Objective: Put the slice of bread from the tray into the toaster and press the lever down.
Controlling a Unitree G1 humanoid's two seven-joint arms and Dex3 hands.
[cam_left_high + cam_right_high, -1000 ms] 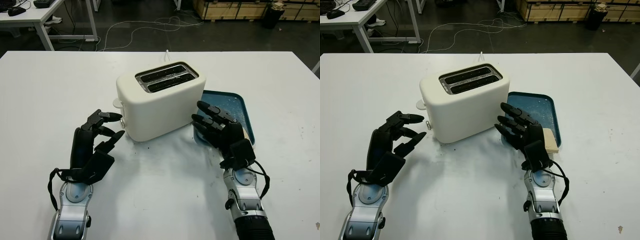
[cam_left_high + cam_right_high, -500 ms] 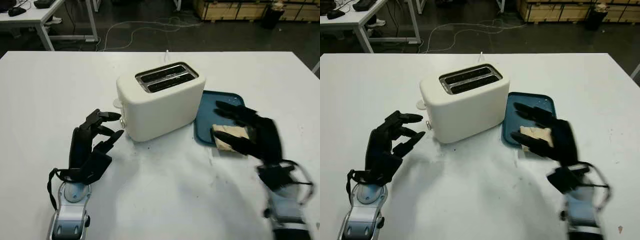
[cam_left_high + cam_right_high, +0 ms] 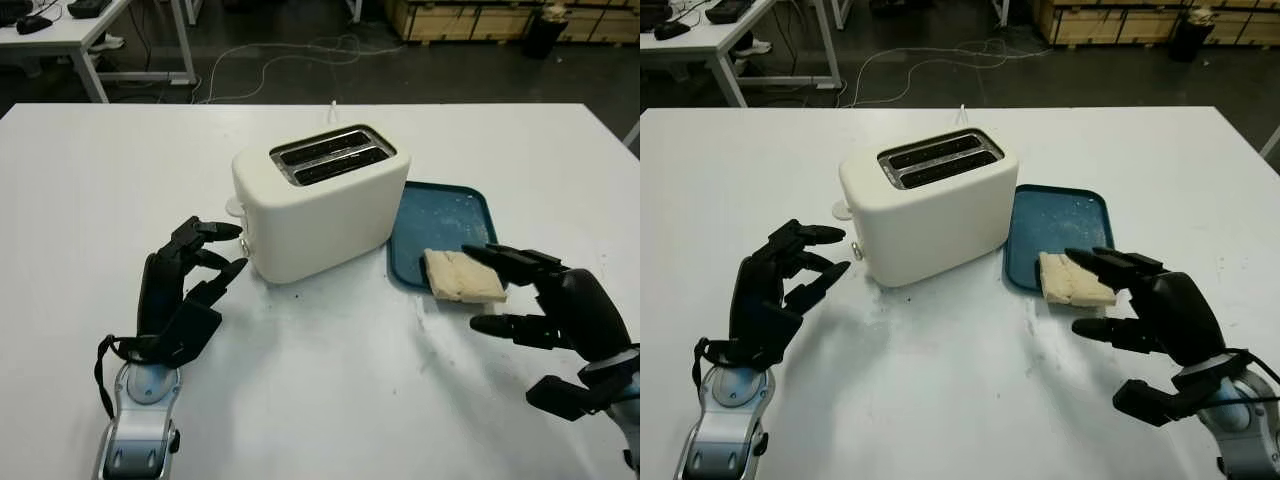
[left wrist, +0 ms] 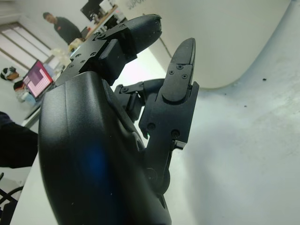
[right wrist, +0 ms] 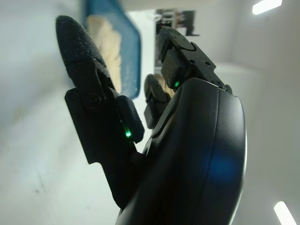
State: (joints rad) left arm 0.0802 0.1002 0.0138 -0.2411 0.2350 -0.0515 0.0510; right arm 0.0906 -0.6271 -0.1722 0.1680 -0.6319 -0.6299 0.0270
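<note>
A white two-slot toaster (image 3: 320,200) stands mid-table, its slots empty and its lever (image 3: 233,207) on the left end. To its right lies a blue tray (image 3: 445,215) with a slice of bread (image 3: 460,277) at its front edge, overhanging the table. My right hand (image 3: 520,295) is open just right of the bread, its fingertips (image 3: 480,252) above the slice's right end and its thumb in front of it, not gripping. The right wrist view has the bread (image 5: 110,51) beyond the fingers. My left hand (image 3: 195,265) is open, left of the toaster near the lever.
The white table (image 3: 330,400) runs wide in front and to both sides. The toaster's cord (image 3: 335,110) leads off the far edge. Beyond are another table (image 3: 90,40), floor cables and wooden crates (image 3: 470,18). A person (image 4: 63,29) stands far behind the left hand.
My right hand has swung from the tray's front left corner out to the right and turned sideways, uncovering the bread. The left hand has stayed put.
</note>
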